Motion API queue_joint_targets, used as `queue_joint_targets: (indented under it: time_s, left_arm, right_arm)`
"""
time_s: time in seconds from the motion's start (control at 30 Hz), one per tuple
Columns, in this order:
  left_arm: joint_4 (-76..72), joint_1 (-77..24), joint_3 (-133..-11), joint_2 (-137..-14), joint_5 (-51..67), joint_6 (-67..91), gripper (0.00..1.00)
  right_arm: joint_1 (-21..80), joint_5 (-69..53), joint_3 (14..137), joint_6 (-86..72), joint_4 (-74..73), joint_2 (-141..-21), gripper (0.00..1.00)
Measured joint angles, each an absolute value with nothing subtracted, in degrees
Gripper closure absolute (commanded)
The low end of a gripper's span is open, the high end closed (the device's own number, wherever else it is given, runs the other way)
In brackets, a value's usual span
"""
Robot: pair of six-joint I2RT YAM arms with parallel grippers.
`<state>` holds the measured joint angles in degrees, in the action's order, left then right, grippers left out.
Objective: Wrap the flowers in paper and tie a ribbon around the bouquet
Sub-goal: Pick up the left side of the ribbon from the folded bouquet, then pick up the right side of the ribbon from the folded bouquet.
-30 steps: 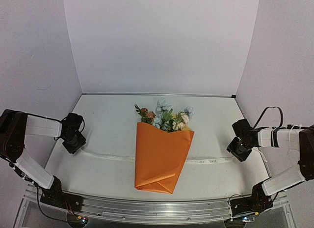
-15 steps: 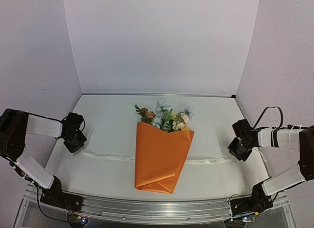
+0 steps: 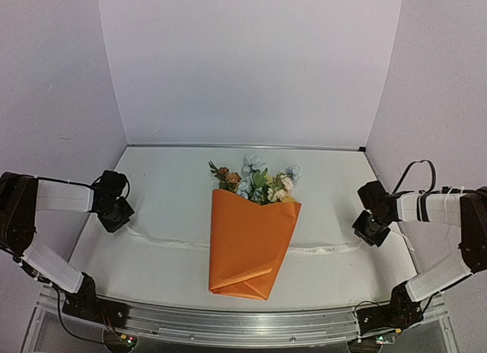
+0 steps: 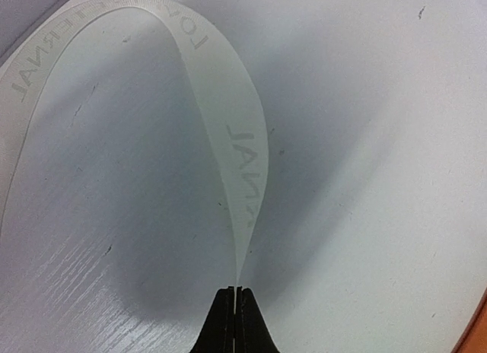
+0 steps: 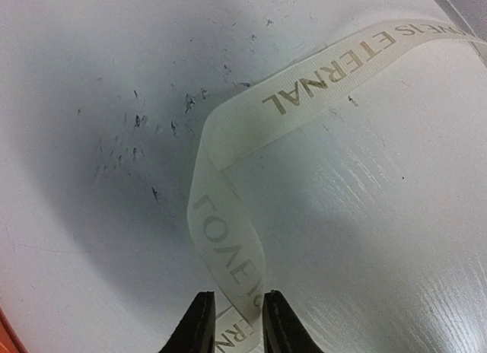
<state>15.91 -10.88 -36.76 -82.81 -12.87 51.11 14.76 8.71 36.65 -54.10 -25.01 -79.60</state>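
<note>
The bouquet lies flat mid-table: an orange paper (image 3: pixel 249 246) cone with the flowers (image 3: pixel 259 181) poking out of its far end. The cream ribbon (image 3: pixel 169 242) runs crosswise under the cone and comes out on the right (image 3: pixel 323 250) too. My left gripper (image 3: pixel 116 216) is at the ribbon's left end. In the left wrist view its jaws (image 4: pixel 237 290) are shut on the ribbon (image 4: pixel 237 163), which arches up from the table. My right gripper (image 3: pixel 370 231) is at the right end, its jaws (image 5: pixel 234 319) open around the printed ribbon (image 5: pixel 227 250), which rises between them.
The white table (image 3: pixel 167 186) is walled at the back and on both sides. Each gripper hangs close to a side wall. A sliver of the orange cone (image 4: pixel 478 334) shows at the edge of the left wrist view.
Only the left gripper has closed on the ribbon. The left one has drifted slightly left and the right one slightly up. The bouquet has not moved.
</note>
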Motion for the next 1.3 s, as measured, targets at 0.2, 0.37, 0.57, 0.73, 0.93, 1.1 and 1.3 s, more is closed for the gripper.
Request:
queue_joint_targets:
  time_s: [0.2,0.37,0.57,0.73,0.93,1.1,1.3]
  left_arm:
    - [15.03,-10.81,-37.44,-82.76,-11.48,50.78,1.00]
    - [14.91,-10.81,-38.16,-82.68,-10.12,50.67,1.00]
    - [14.56,-10.81,-39.29,-81.65,-9.66,49.59,1.00]
    - [14.47,-10.81,-40.18,-80.99,-9.14,48.72,1.00]
    - [14.46,-10.81,-40.26,-78.74,-9.07,47.84,1.00]
    - [14.20,-10.81,-40.51,-78.59,-7.98,47.29,1.00]
    - [12.97,-10.81,-40.55,-78.28,-5.05,46.42,1.00]
  right_arm:
    - [14.79,9.32,39.27,-53.88,-25.76,-82.07,0.74]
    - [15.06,9.42,41.74,-53.71,-28.47,-83.80,0.77]
    - [15.44,9.87,42.14,-54.74,-31.15,-84.07,0.90]
    - [15.44,10.16,42.22,-55.72,-32.59,-84.20,1.00]
    - [16.20,10.87,42.24,-57.62,-32.90,-84.12,1.00]
    - [19.74,11.35,42.54,-59.72,-32.38,-82.18,1.00]
    - [22.84,11.54,43.17,-62.33,-29.82,-79.78,0.96]
